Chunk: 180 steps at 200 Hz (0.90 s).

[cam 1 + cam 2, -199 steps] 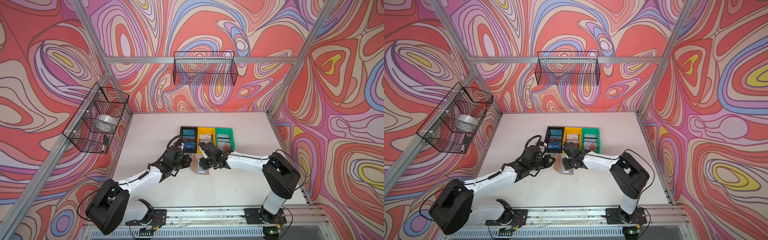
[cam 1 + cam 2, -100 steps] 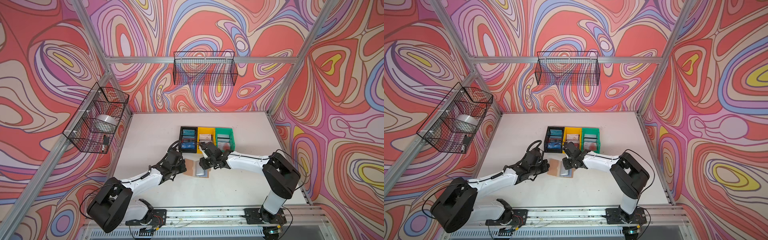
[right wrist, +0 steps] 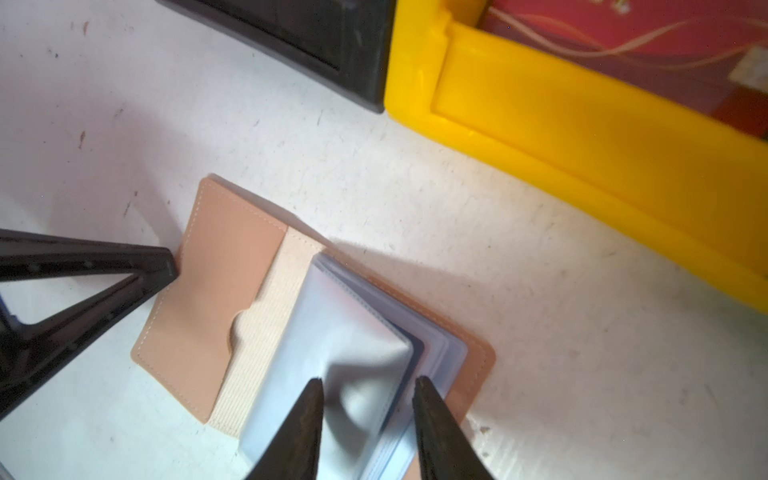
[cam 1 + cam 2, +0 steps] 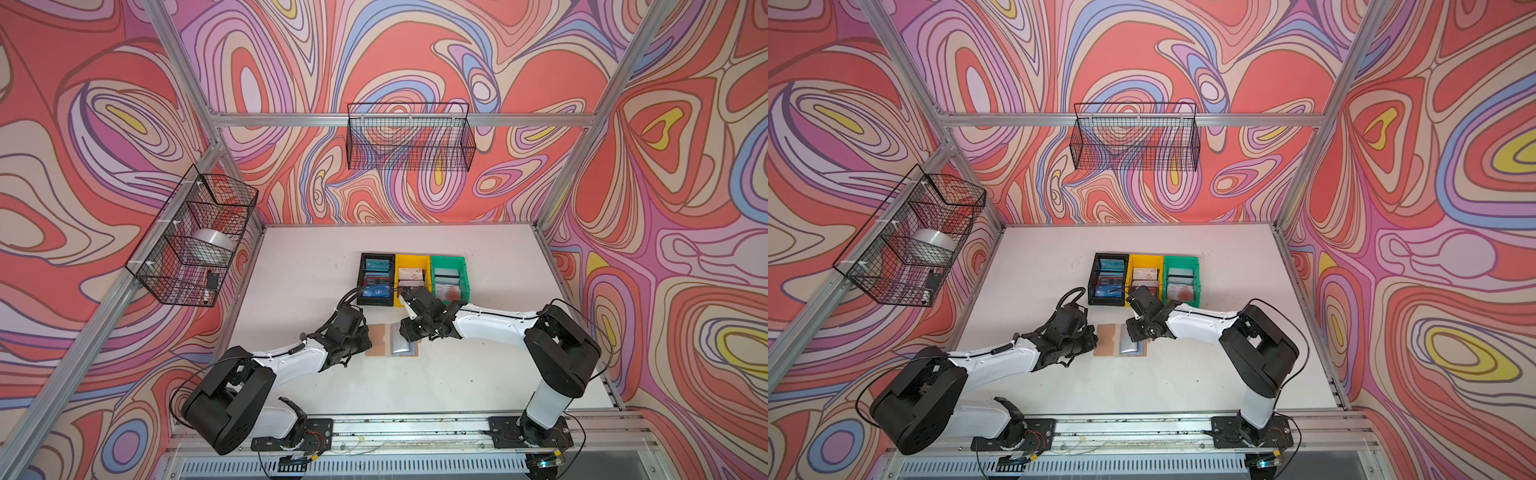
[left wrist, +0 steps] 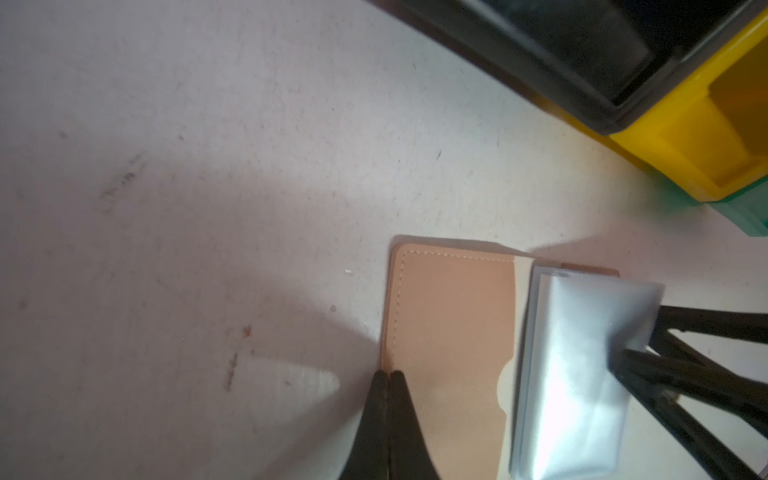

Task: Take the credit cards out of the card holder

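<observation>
The tan card holder lies open on the table, its clear sleeve pages fanned up on the right half. My left gripper is shut, its tip pressing the outer edge of the holder's left cover. My right gripper is open over the sleeves, and the top sleeve bulges between its fingers. A dark edge shows between the sleeves; whether it is a card I cannot tell. A blue VIP credit card lies in the black bin, a dark red one in the yellow bin, a pale red-blotched one in the green bin.
The black bin, yellow bin and green bin stand side by side just behind the holder, close to both grippers. Wire baskets hang on the back wall and the left wall.
My left gripper has drawn back from the front of the black bin and come down on the holder's left cover. The right gripper has stayed on the sleeves.
</observation>
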Motion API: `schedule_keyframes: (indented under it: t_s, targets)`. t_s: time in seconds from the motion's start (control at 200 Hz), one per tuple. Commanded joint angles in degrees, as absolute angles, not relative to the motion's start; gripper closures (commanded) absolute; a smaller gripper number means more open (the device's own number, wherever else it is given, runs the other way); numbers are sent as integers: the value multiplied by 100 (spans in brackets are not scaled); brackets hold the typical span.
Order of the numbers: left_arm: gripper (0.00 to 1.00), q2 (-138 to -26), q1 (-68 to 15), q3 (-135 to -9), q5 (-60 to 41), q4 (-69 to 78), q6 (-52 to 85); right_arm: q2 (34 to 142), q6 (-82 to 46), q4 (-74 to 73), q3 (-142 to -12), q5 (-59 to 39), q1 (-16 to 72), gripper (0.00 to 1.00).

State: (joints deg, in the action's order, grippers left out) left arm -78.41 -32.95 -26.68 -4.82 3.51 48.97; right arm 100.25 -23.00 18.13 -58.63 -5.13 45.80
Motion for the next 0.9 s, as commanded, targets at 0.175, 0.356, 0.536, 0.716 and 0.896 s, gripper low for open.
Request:
schedule_keyframes:
  t_s: [0.175,0.356,0.536,0.716,0.896]
  targets:
    - [100,-8076,-3296,-2595,-394,306,5036,10105,-2241,1597,-5844,-1312,4557,60]
    - [100,-8099,-3296,-2593,-402,342,5045,10116,-2222,1415,-5844,-1753,4562,60]
    - [100,-8077,-3294,-2558,-402,363,5071,10116,-2011,1258,-5895,-2559,4553,55]
    - [100,-8077,-3298,-2544,-405,365,5054,10516,-1846,1111,-6007,-3442,4483,51]
    - [100,-8077,-3296,-2533,-460,396,5056,10814,-2087,140,-5780,-4698,4215,44]
